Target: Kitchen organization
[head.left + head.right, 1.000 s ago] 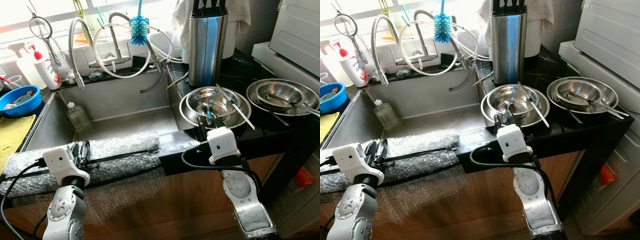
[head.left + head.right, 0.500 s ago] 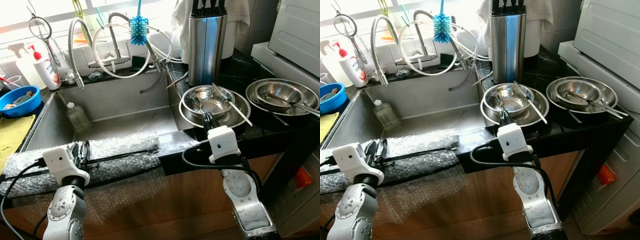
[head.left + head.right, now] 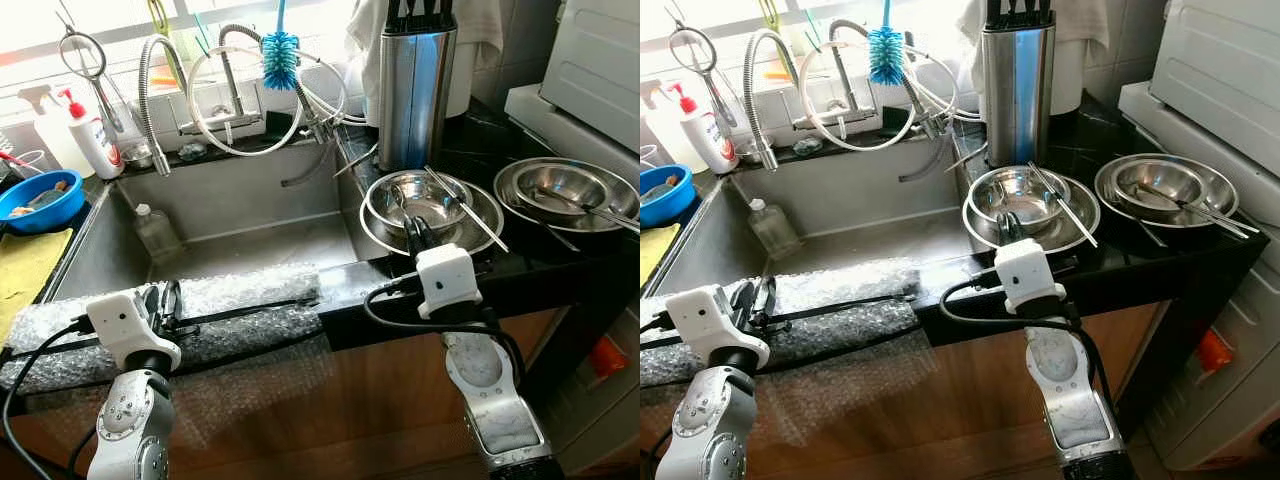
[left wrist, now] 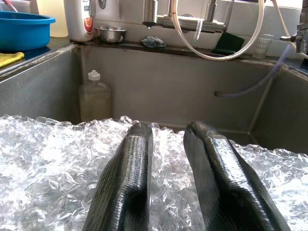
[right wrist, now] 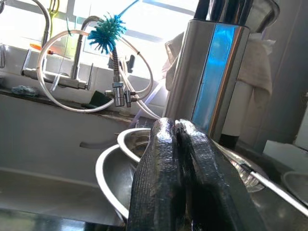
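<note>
Steel bowls sit nested in 2 on the black counter right of the sink, a chopstick slanting across their rims, with another nested pair farther right. The right gripper rests at the near rim of the first stack, its fingers pressed together with nothing seen between them. The left gripper lies on the bubble wrap along the sink's near edge, fingers narrowly parted. These bowls look light, rigid and slippery; pinching a rim seems the surest hold, though loose cutlery may slide and clatter.
</note>
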`<state>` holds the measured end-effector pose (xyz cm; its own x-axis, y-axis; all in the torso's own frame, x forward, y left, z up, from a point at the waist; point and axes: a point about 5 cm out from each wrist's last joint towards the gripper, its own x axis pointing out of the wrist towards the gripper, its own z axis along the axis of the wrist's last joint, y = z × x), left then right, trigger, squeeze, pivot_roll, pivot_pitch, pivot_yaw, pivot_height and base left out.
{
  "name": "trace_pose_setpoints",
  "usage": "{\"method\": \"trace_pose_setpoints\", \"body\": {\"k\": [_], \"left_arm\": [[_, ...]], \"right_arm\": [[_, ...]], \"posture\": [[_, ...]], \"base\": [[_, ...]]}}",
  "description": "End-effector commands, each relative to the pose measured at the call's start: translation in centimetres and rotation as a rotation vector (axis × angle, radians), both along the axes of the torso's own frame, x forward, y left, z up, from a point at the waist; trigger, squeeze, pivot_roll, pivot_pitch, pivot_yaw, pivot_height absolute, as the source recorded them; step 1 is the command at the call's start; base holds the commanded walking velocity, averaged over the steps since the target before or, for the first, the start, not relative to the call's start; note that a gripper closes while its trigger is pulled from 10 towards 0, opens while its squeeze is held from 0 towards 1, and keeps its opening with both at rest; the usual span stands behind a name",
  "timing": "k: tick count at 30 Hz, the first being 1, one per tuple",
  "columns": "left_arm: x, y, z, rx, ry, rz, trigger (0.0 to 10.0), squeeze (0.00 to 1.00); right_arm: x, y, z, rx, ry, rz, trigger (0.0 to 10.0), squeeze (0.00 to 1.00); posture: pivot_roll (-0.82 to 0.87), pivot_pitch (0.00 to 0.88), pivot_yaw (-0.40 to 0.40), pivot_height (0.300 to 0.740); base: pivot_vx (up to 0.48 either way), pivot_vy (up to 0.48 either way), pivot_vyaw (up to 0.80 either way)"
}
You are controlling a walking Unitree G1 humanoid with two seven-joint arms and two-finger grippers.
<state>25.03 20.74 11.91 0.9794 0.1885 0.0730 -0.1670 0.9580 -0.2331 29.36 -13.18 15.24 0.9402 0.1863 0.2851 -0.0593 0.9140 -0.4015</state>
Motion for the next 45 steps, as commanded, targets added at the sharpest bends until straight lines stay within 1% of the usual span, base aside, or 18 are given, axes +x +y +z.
{"method": "trace_pose_setpoints", "body": {"k": [1,14,15,16,17,20,21,22,23,24,25,27,28,29,33,39,41,45], "left_arm": [[0.1,-0.1,-0.1,-0.007,0.005,-0.001,10.0,0.0],[0.2,-0.1,0.1,-0.012,-0.005,0.002,10.0,0.0],[0.2,-0.1,0.1,-0.013,-0.006,0.002,10.0,0.0],[0.2,-0.1,0.1,-0.013,-0.006,0.002,10.0,0.0],[0.2,-0.1,0.1,-0.014,-0.007,0.002,10.0,0.0],[0.2,-0.1,0.1,-0.014,-0.007,0.002,10.0,0.0],[0.2,-0.1,0.1,-0.014,-0.007,0.0,10.0,0.0],[0.2,-0.2,0.1,-0.016,-0.008,0.0,10.0,0.0],[0.2,-0.2,0.1,-0.016,-0.008,0.0,10.0,0.0],[0.3,-0.2,0.2,-0.017,-0.009,0.001,10.0,0.0],[0.3,-0.2,0.2,-0.018,-0.009,0.001,10.0,0.0],[0.3,-0.3,0.2,-0.018,-0.009,0.001,10.0,0.0],[0.3,-0.3,0.2,-0.019,-0.01,0.002,10.0,0.0],[0.3,-0.3,0.2,-0.019,-0.01,0.002,10.0,0.0],[0.3,-0.3,0.2,-0.022,-0.012,0.0,10.0,0.0],[0.4,-0.5,0.2,-0.025,-0.013,-0.006,10.0,0.0],[0.5,-0.5,0.3,-0.026,-0.016,-0.007,10.0,0.0],[0.5,-0.5,0.3,-0.026,-0.016,-0.007,10.0,0.0]], "right_arm": [[0.1,0.7,1.6,0.003,-0.07,0.018,0.0,0.0],[0.3,2.8,6.4,0.019,-0.219,0.102,0.0,0.0],[0.3,3.0,6.9,0.024,-0.23,0.116,2.9,0.0],[0.3,3.0,6.9,0.024,-0.23,0.116,2.9,0.0],[0.3,3.2,7.2,0.027,-0.238,0.13,6.3,0.0],[0.3,3.2,7.2,0.027,-0.238,0.13,6.3,0.0],[0.3,3.6,7.8,0.034,-0.25,0.157,10.0,0.0],[0.3,4.0,9.0,0.143,-0.254,0.2,10.0,0.0],[0.3,4.0,9.0,0.143,-0.254,0.2,10.0,0.0],[0.3,4.5,10.5,0.355,-0.229,0.269,10.0,0.0],[0.4,4.4,10.8,0.449,-0.208,0.29,10.0,0.0],[0.5,4.3,10.8,0.495,-0.195,0.297,10.0,0.0],[0.5,4.2,10.7,0.568,-0.174,0.311,10.0,0.0],[0.5,4.2,10.7,0.568,-0.174,0.311,10.0,0.0],[0.9,3.8,9.6,0.781,-0.066,0.346,10.0,0.0],[1.1,3.3,7.4,0.89,0.05,0.342,10.0,0.0],[0.9,3.7,5.2,0.946,0.167,0.389,10.0,0.0],[0.8,3.7,5.0,0.954,0.189,0.4,10.0,0.0]], "posture": [[-0.1,0.0,0.132,0.74],[-0.1,0.0,0.133,0.74],[-0.1,0.0,0.133,0.74],[-0.1,0.0,0.133,0.74],[-0.1,0.0,0.134,0.74],[-0.1,0.0,0.134,0.74],[-0.1,0.0,0.134,0.74],[-0.1,0.0,0.132,0.74],[-0.1,0.0,0.132,0.74],[-0.1,0.0,0.131,0.74],[-0.1,0.0,0.13,0.74],[-0.1,0.0,0.13,0.74],[-0.1,0.0,0.13,0.74],[-0.1,0.0,0.13,0.74],[-0.1,0.0,0.131,0.74],[-0.1,0.0,0.132,0.74],[-0.09,0.0,0.132,0.74],[-0.09,0.0,0.132,0.74]], "base": [[0.0,0.0,0.0],[0.0,0.0,0.0],[0.0,0.0,0.0],[0.0,0.0,0.0],[0.0,0.0,0.0],[0.0,0.0,0.0],[0.0,0.0,0.0],[0.0,0.0,0.0],[0.0,0.0,0.0],[0.0,0.0,0.0],[0.0,0.0,0.0],[0.0,0.0,0.0],[0.0,0.0,0.0],[0.0,0.0,0.0],[0.0,0.0,0.0],[0.0,0.0,0.0],[0.0,0.0,0.0],[0.0,0.0,0.0]]}}
